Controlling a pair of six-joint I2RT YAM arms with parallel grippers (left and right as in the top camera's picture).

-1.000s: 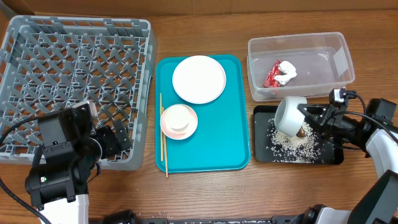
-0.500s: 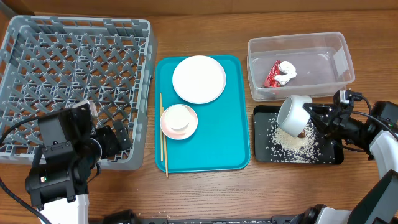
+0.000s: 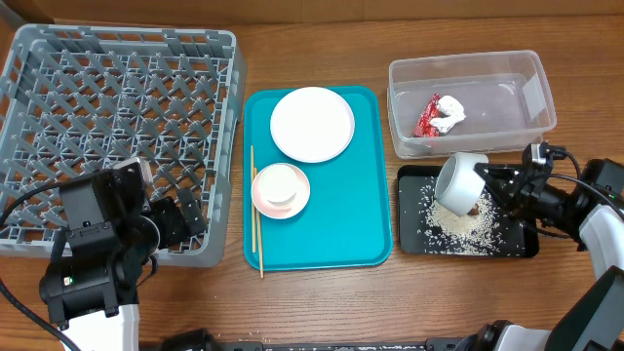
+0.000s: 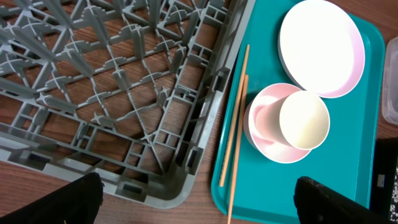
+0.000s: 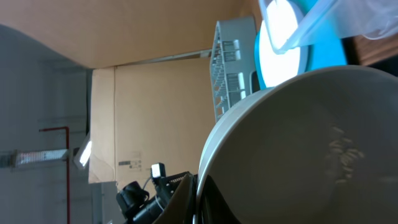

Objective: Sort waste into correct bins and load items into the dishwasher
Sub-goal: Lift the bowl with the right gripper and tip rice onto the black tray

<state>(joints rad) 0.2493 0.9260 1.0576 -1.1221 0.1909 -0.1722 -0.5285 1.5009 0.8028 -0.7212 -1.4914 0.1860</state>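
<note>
Grey dish rack's [image 3: 117, 107] near corner is hidden under the left arm [image 3: 93, 253], left pincer [image 4: 199, 202] spread wide; over the black tray [image 3: 409, 210] the right pincer's [image 3: 492, 183] clamped on a tilted white bowl [image 3: 458, 180] half-covering the dark lump [image 3: 473, 207].

Glossy white bowl [image 3: 460, 181], grey plastic lattice rack [image 3: 117, 127], wood-grain table [image 3: 322, 292].

The wooden table [image 3: 322, 302] carried a grey rack [image 3: 127, 35] at left, teal tray [image 3: 341, 219] centre, clear tub [image 3: 468, 60] and black tray [image 3: 413, 244] right.
</note>
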